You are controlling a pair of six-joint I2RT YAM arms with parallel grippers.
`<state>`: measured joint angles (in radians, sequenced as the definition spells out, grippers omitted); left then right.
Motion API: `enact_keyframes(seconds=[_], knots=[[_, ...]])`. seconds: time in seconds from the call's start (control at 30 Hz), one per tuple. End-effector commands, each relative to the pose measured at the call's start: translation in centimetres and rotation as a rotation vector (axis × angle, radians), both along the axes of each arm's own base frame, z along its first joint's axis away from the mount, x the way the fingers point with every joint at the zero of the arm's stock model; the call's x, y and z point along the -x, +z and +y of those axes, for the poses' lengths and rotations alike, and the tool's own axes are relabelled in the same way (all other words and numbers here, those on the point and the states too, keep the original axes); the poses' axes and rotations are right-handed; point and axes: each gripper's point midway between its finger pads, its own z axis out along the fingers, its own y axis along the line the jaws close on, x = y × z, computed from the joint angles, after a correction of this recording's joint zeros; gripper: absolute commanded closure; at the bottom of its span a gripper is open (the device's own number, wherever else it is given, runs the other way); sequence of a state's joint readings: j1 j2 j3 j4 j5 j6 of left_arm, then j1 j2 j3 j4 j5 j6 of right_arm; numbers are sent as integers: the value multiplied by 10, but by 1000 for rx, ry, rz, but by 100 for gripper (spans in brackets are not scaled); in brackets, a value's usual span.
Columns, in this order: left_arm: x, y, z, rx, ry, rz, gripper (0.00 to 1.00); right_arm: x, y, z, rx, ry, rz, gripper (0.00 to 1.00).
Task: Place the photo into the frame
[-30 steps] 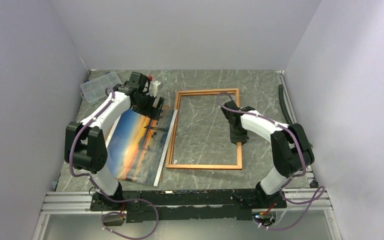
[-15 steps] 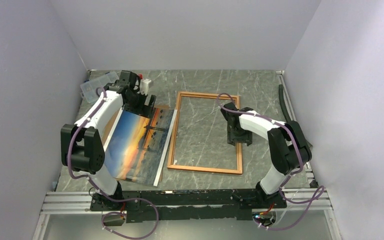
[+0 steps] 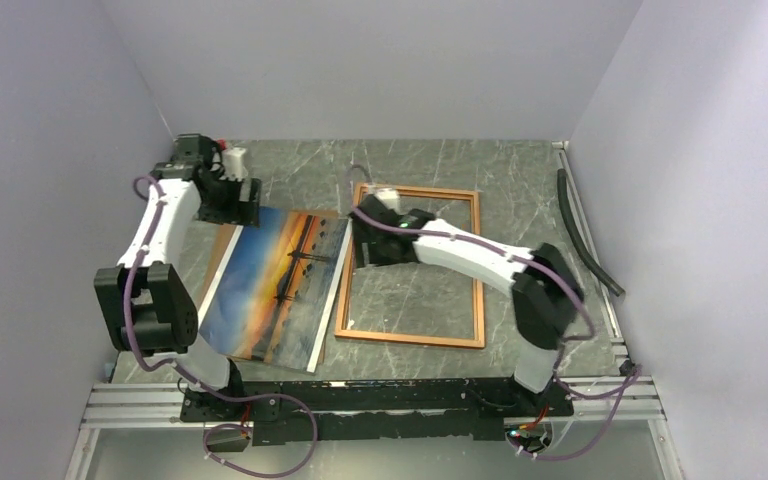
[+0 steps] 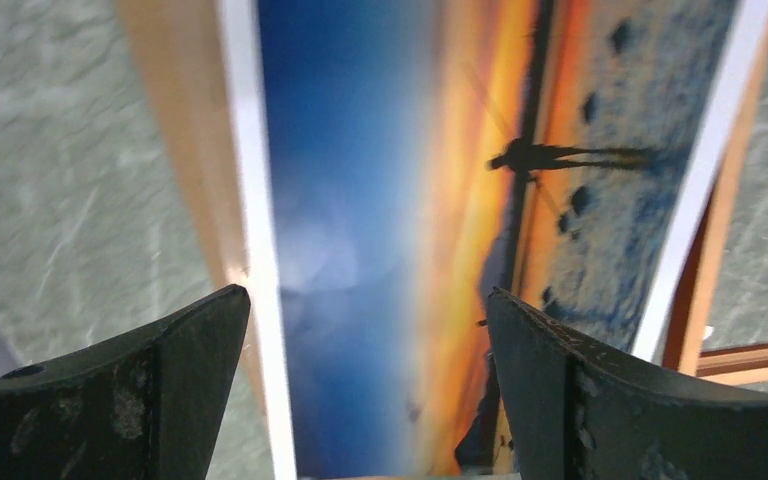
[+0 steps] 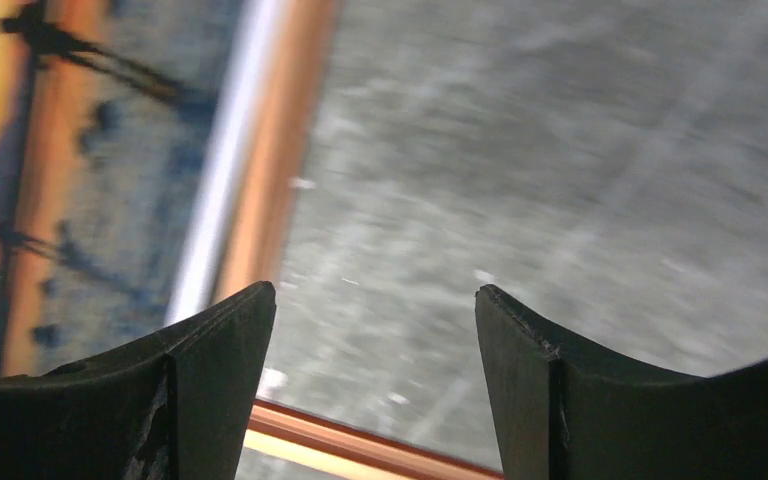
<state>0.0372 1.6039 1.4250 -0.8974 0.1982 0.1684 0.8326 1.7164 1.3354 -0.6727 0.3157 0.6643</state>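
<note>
1. From the top view, my left tool [image 3: 238, 200] hangs over the far end of the photo [image 3: 270, 285], its jaws spread wide and holding nothing. The photo lies flat on the counter [image 3: 520, 180], left of the frame [image 3: 479, 270], with its right edge along the frame's left rail. My right tool [image 3: 365, 250] reaches across to that rail near the far left corner.
2. In the left wrist view, my left tool [image 4: 365, 300] is wide, with both fingers [image 4: 160, 400] clear of the photo [image 4: 410, 200] below. A brown board [image 4: 185, 150] shows as a strip beside the photo's white border. The frame's rail [image 4: 705, 300] is at the right.
3. In the right wrist view, my right tool [image 5: 372, 295] is spread and empty above the frame's corner [image 5: 280, 170]. The photo [image 5: 80, 180] lies just beside that rail. I cannot tell whether they overlap.
</note>
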Motion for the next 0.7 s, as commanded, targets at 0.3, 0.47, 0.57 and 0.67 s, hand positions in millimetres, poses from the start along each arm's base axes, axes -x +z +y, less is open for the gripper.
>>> enact_keyframes(seconds=[0.3, 0.47, 0.57, 0.67], knots=[[46, 9, 119, -56, 172, 6, 6, 7, -54, 115, -18, 222, 52, 25], [52, -5, 141, -93, 201, 25, 6, 11, -71, 101, 30, 226, 60, 31], [54, -16, 142, -96, 195, 42, 6, 16, -75, 85, 47, 213, 62, 32], [56, -29, 142, -96, 199, 59, 6, 20, -82, 63, 63, 186, 76, 32]])
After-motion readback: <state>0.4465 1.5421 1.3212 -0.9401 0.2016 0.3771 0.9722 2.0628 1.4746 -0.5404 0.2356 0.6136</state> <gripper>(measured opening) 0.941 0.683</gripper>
